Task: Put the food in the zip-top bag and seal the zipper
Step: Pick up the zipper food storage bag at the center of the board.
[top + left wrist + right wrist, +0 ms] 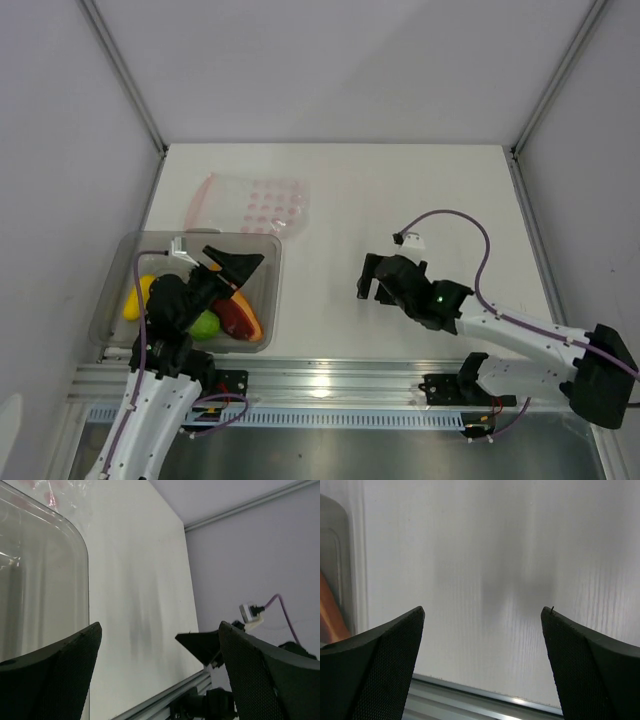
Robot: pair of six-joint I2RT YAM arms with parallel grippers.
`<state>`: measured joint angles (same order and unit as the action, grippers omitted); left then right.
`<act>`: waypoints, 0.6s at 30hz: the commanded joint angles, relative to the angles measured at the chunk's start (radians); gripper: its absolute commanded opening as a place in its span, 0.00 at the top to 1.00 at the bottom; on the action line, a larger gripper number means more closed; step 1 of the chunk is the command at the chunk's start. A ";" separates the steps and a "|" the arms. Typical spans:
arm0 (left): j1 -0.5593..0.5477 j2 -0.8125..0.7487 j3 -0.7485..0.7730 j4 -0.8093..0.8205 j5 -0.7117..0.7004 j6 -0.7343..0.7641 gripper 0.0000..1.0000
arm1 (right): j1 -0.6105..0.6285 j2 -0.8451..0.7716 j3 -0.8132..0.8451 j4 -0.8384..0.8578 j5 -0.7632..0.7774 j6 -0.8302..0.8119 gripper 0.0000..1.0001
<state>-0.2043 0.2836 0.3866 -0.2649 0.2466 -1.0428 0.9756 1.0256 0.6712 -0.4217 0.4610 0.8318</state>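
Observation:
The clear zip-top bag [255,205] with pink dots lies flat on the table behind the grey bin [262,300]; its pinkish zipper [199,203] runs along its left edge. In the bin lie the food: a dark-red and orange slice [238,318], a lime-green fruit [205,325] and a yellow piece [133,300]. My left gripper [232,266] is open and empty above the bin's right half. My right gripper [374,281] is open and empty over bare table, right of the bin. The slice's orange edge shows in the right wrist view [331,614].
The bin's rounded corner [75,535] fills the left of the left wrist view. An aluminium rail [330,380] runs along the table's near edge. Grey walls close in the left, right and back. A purple cable [470,225] loops above the right arm.

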 commanded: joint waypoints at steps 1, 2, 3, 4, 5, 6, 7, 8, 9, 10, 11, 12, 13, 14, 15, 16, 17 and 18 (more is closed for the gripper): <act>0.011 0.017 0.074 -0.014 0.118 0.081 0.01 | -0.021 0.096 0.117 0.044 0.021 -0.049 0.01; 0.011 0.016 0.081 -0.017 0.163 0.093 0.01 | -0.037 0.137 0.146 0.060 0.016 -0.057 0.01; 0.011 0.014 0.086 -0.034 0.181 0.107 0.00 | -0.050 0.155 0.160 0.101 -0.001 -0.065 0.01; 0.011 0.003 0.103 -0.058 0.192 0.147 0.00 | -0.063 0.177 0.174 0.119 -0.016 -0.071 0.01; 0.013 -0.001 0.113 -0.080 0.194 0.155 0.01 | -0.074 0.218 0.204 0.130 -0.033 -0.065 0.01; 0.013 -0.009 0.115 -0.138 0.151 0.138 0.01 | -0.099 0.241 0.221 0.152 -0.051 -0.062 0.01; 0.013 -0.030 0.120 -0.161 0.132 0.129 0.01 | -0.113 0.264 0.237 0.167 -0.076 -0.077 0.01; 0.013 -0.043 0.117 -0.166 0.120 0.133 0.01 | -0.129 0.289 0.272 0.178 -0.103 -0.085 0.01; 0.013 -0.053 0.117 -0.160 0.122 0.156 0.01 | -0.161 0.341 0.290 0.184 -0.163 -0.091 0.01; 0.013 -0.064 0.113 -0.155 0.126 0.162 0.01 | -0.178 0.367 0.310 0.195 -0.191 -0.097 0.01; 0.013 -0.079 0.115 -0.155 0.126 0.167 0.00 | -0.193 0.395 0.329 0.198 -0.211 -0.097 0.01; 0.014 -0.084 0.115 -0.152 0.128 0.179 0.01 | -0.219 0.450 0.365 0.204 -0.249 -0.097 0.01; 0.014 -0.087 0.118 -0.151 0.132 0.187 0.01 | -0.233 0.477 0.382 0.234 -0.281 -0.111 0.01; 0.014 -0.086 0.124 -0.152 0.132 0.193 0.00 | -0.244 0.507 0.401 0.251 -0.307 -0.121 0.01; 0.014 -0.081 0.132 -0.155 0.132 0.208 0.01 | -0.256 0.563 0.439 0.267 -0.330 -0.122 0.01; 0.014 -0.078 0.138 -0.169 0.129 0.219 0.01 | -0.274 0.589 0.458 0.283 -0.376 -0.122 0.00; 0.014 -0.075 0.158 -0.175 0.126 0.230 0.01 | -0.281 0.620 0.476 0.328 -0.401 -0.123 0.01; 0.014 -0.067 0.166 -0.184 0.120 0.256 0.00 | -0.287 0.645 0.519 0.348 -0.421 -0.123 0.01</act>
<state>-0.2012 0.2050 0.4858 -0.4297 0.3622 -0.8642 0.7067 1.6169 1.0958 -0.1860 0.1608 0.7319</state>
